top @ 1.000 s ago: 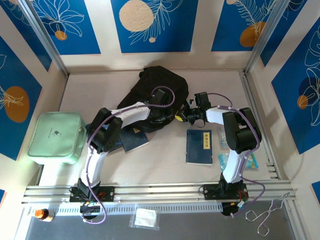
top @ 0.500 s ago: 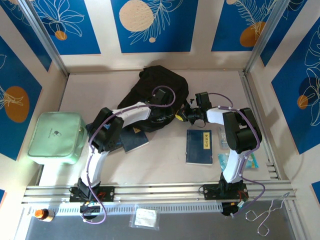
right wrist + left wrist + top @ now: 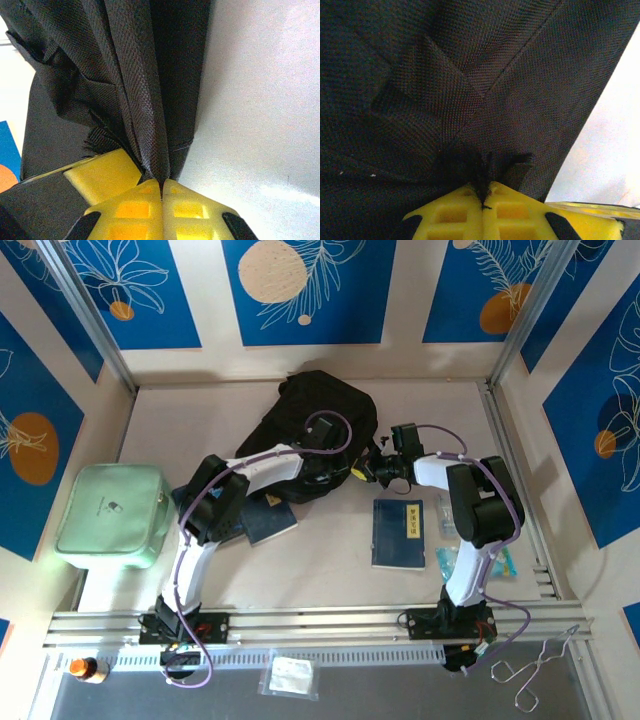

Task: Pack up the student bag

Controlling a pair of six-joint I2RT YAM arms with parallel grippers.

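**A:** The table is pale, walled in by blue panels with white leaf drawings. Where is the bag?

**B:** The bag lies at the far middle of the table, black and crumpled. Its near edge sits between the two arms.

**A:** What do the wrist cameras add?

**B:** From above, both grippers are dark shapes meeting at the bag's near edge, and the grip is hard to read. The left wrist view shows the left gripper with its yellow fingers pressed together and a tuft of black weave pinched between them. The right wrist view shows the right gripper closed the same way on an upright fold of the bag, with bare table to one side.

**A:** And what does the overhead view give?

**B:** The count. There is one bag and three dark blue books. One book lies in the open near the right arm, and the other two are by the left arm. One green case sits at the left edge.
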